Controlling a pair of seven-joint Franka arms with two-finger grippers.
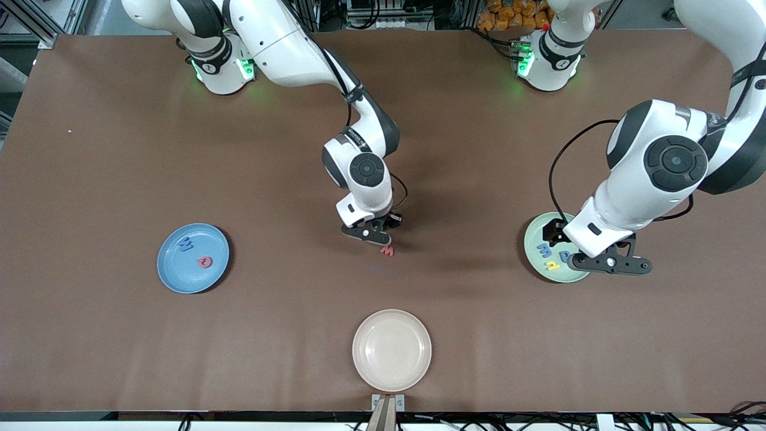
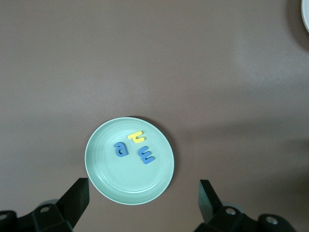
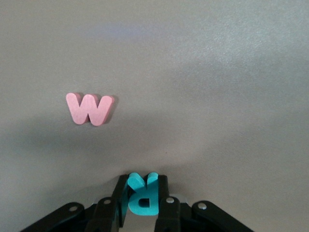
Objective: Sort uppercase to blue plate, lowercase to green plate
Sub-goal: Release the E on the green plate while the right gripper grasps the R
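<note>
Teal R (image 3: 141,197) upside down between right gripper (image 3: 141,205) jaws.

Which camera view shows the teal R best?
The right wrist view: the teal R fills the gap between the right tool's fingers. In the front view that tool's body hides it. The left wrist view does not show it.

Looking like a robotics lab: two arms' bases (image 1: 221,66) sitting on brown table (image 1: 119,149), cables (image 1: 371,15) w/ metal framing along its edge.

The left gripper (image 1: 559,242) hides part of the green plate (image 1: 534,254); the cream plate (image 2: 306,14) is cut by the wrist view's edge
</note>
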